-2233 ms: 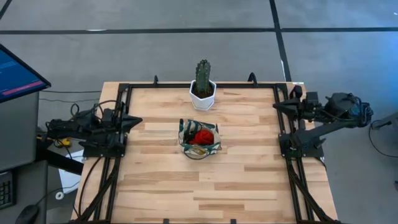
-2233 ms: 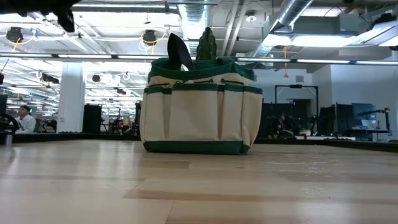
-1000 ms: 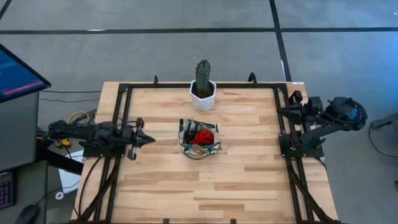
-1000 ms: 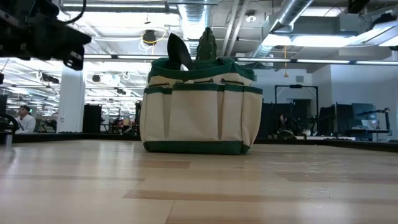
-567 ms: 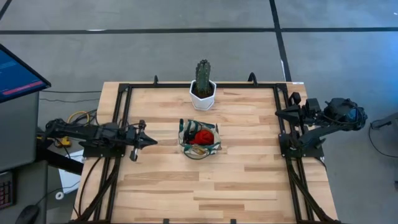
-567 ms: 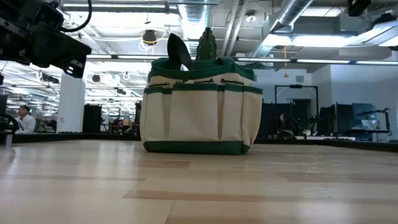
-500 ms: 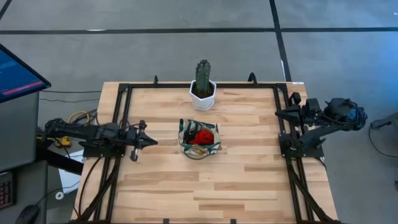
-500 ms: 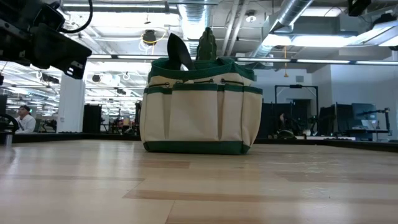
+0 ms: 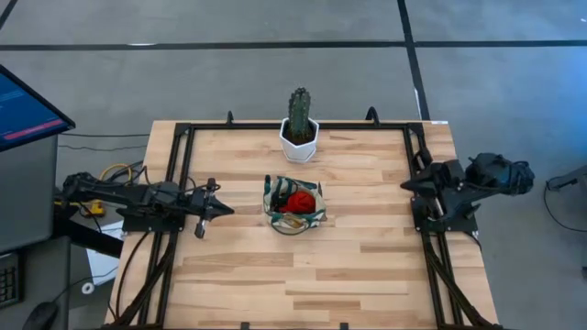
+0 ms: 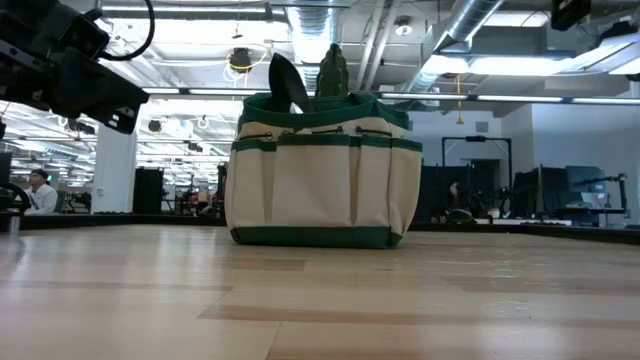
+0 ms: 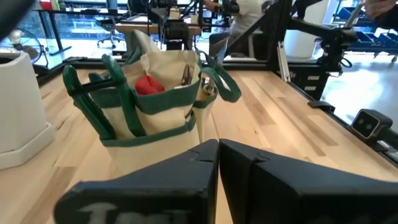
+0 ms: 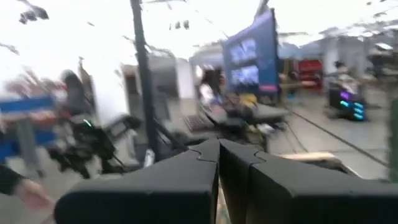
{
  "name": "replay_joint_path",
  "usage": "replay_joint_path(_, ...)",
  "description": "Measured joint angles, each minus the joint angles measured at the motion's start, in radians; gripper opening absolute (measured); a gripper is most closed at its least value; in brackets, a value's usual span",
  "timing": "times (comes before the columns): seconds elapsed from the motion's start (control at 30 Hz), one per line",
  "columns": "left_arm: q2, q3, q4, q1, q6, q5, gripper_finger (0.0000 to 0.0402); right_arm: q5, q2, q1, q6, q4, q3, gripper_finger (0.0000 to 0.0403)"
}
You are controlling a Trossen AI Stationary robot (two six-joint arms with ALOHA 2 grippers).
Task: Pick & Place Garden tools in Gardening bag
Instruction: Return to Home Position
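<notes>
The gardening bag (image 9: 293,207), cream with green trim, stands upright on its base at the table's middle (image 10: 322,170) (image 11: 149,99). Garden tools sit inside it: a red piece (image 9: 298,200) (image 11: 148,84), and a dark blade (image 10: 288,82) that sticks up above the rim. My left gripper (image 9: 227,210) (image 11: 219,144) hovers shut to the bag's left, pointing at it, apart from it. My right gripper (image 9: 404,186) (image 12: 219,144) hovers shut over the table's right edge, far from the bag.
A green cactus (image 9: 300,112) in a white pot (image 9: 299,142) stands behind the bag near the far edge. Black frame rails (image 9: 174,183) (image 9: 419,211) run along the table's left and right sides. Bare wood (image 9: 303,275) lies between the bag and the near edge.
My right gripper has sunk and drawn a little toward the near edge, still shut, its arm folding lower over the right rail. My left gripper has tipped slightly downward beside the bag. The bag and tools have not moved.
</notes>
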Motion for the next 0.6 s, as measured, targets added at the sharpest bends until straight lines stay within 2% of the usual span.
replay_joint_path(0.2,0.007,0.000,0.002,0.000,0.000,-0.001,0.0002,-0.119,-0.112,0.000,0.038,0.144,-0.109,0.0000)
replay_joint_path(0.37,0.006,0.000,0.010,0.000,0.000,0.000,0.0002,-0.128,-0.097,0.000,0.035,0.262,-0.177,0.0000)
replay_joint_path(0.6,0.014,0.000,0.018,0.000,0.000,0.001,0.0002,-0.118,-0.090,0.000,0.039,0.295,-0.298,0.0000)
